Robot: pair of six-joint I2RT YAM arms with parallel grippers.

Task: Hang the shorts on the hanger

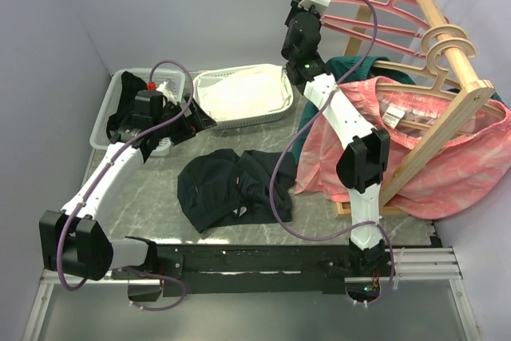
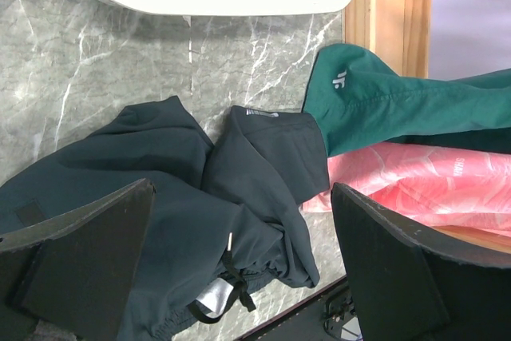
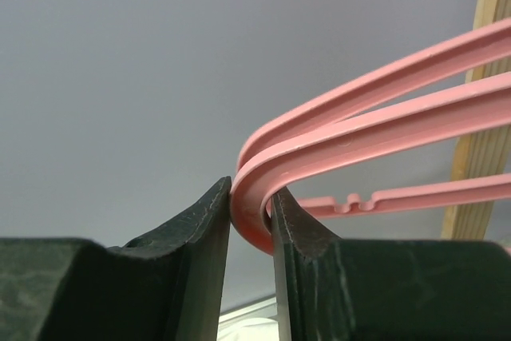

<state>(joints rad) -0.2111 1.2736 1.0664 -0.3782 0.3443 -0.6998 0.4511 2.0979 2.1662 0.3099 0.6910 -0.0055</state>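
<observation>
The thin pink plastic clothes hanger (image 3: 383,129) hangs from the pale wooden rack rail (image 1: 447,45). Its rounded shoulder end is pinched between the fingers of the right gripper (image 3: 249,197), while the crumpled black shorts (image 1: 231,185) lie well apart on the grey marble table (image 1: 144,197) beneath the left gripper (image 2: 239,261), spread wide and empty. The grip catches only the tip of slick curved plastic, so a pull might let it slip or twist, the hook may snag the rail, and another pink bar (image 3: 399,65) close alongside, perhaps a second hanger, could come too.
</observation>
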